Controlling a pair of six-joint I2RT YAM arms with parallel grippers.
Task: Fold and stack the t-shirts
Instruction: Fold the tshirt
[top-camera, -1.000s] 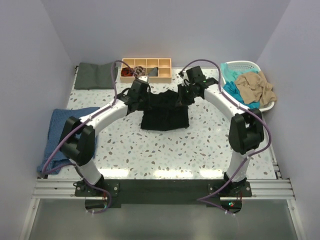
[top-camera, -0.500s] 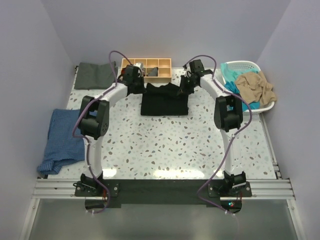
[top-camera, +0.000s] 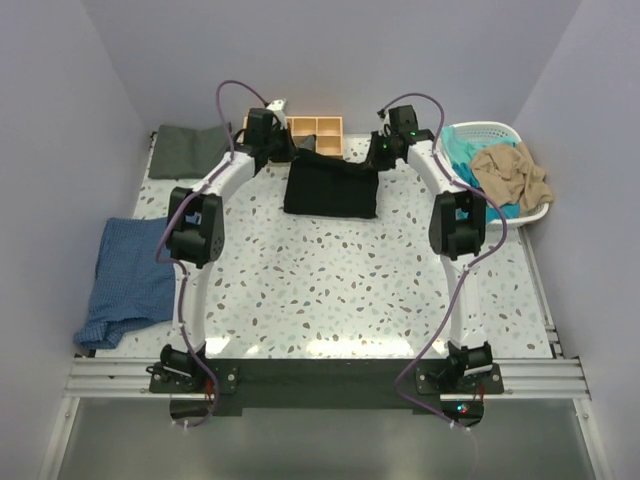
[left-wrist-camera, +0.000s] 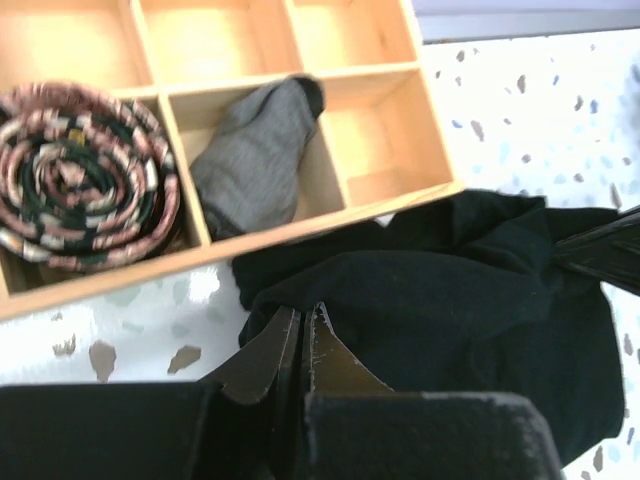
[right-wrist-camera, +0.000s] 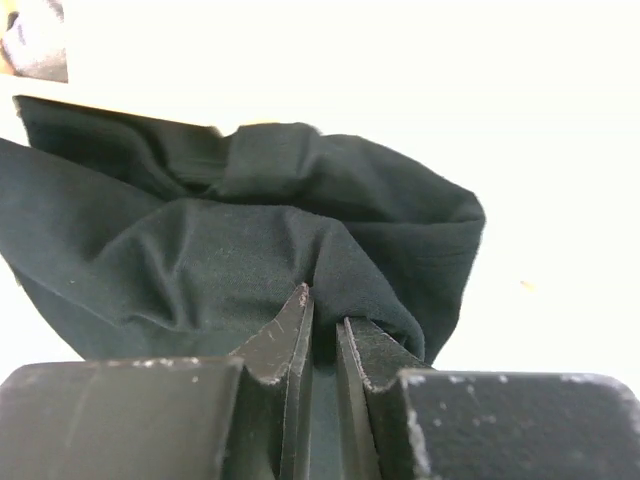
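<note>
A black t-shirt (top-camera: 330, 190) lies folded into a rectangle at the back middle of the table, its far edge bunched up between my two grippers. My left gripper (top-camera: 280, 152) is shut on its far left corner; in the left wrist view the jaws (left-wrist-camera: 305, 312) pinch the black cloth (left-wrist-camera: 470, 300). My right gripper (top-camera: 378, 152) holds the far right corner. There the jaws (right-wrist-camera: 325, 305) stand a sliver apart with the dark cloth (right-wrist-camera: 200, 250) between them. A dark grey-green t-shirt (top-camera: 185, 150) lies folded at the back left. Teal (top-camera: 462, 165) and tan (top-camera: 512, 172) t-shirts fill a basket.
A wooden compartment tray (top-camera: 318, 127) stands just behind the black shirt; it (left-wrist-camera: 330, 222) holds a rolled patterned cloth (left-wrist-camera: 75, 175) and a grey cloth (left-wrist-camera: 255, 160). The white laundry basket (top-camera: 485, 128) is at the back right. A blue garment (top-camera: 130, 275) drapes over the left table edge.
Both grippers have carried the shirt's edge away from me to the back by the tray, and the shirt has shifted that way. The right jaws have loosened slightly.
</note>
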